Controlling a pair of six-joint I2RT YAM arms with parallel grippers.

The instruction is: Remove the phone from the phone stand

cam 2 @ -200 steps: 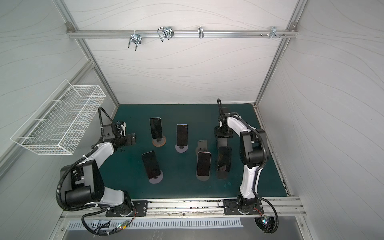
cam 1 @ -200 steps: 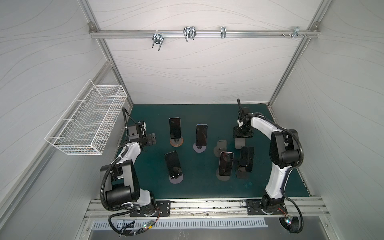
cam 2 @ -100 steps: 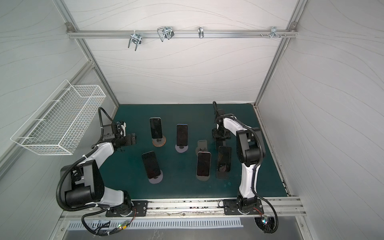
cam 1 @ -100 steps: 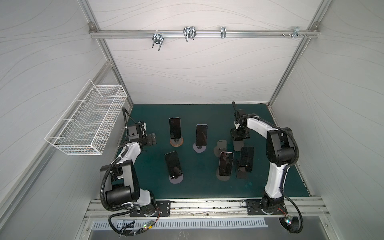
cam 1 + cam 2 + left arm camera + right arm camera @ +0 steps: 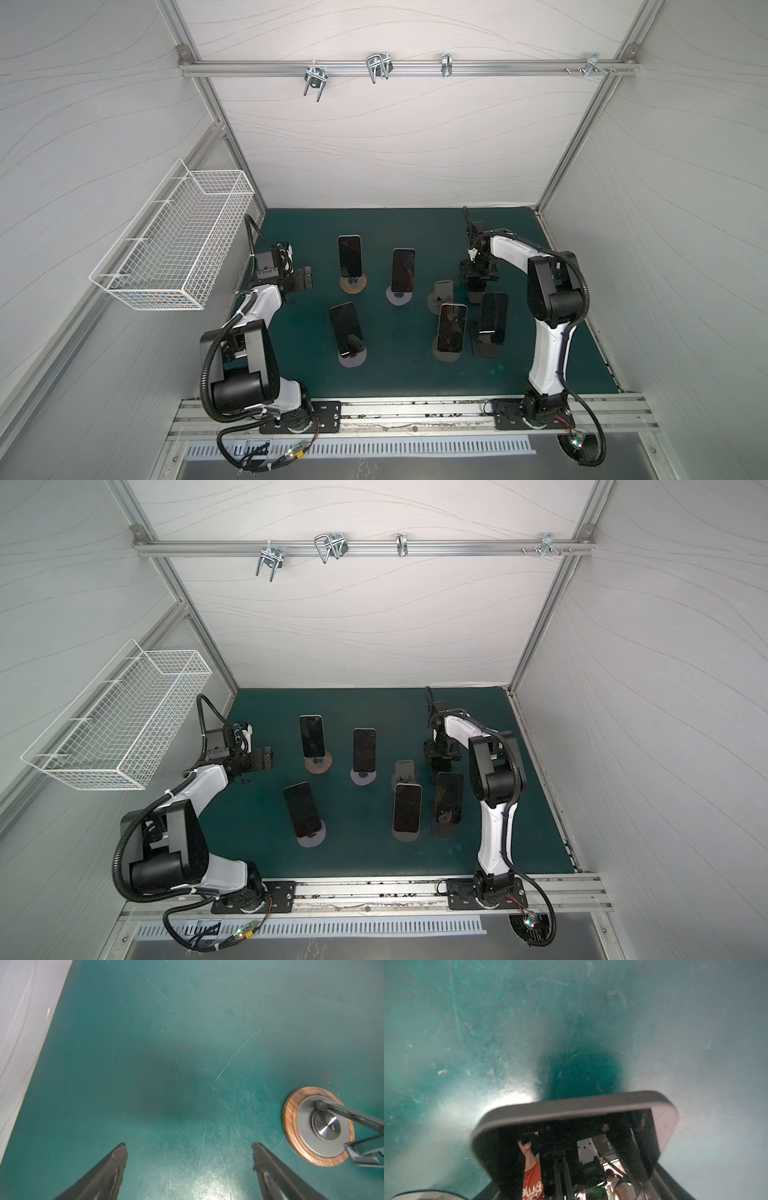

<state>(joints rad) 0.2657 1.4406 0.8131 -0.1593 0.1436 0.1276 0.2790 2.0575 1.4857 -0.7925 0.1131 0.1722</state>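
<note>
Right wrist view, right jaws seemingly clamped on phone [image 5: 571, 1110], left jaws spread wide

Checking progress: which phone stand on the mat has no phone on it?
The grey stand right of centre: its backplate is bare, while the five other stands each hold a phone.
</note>
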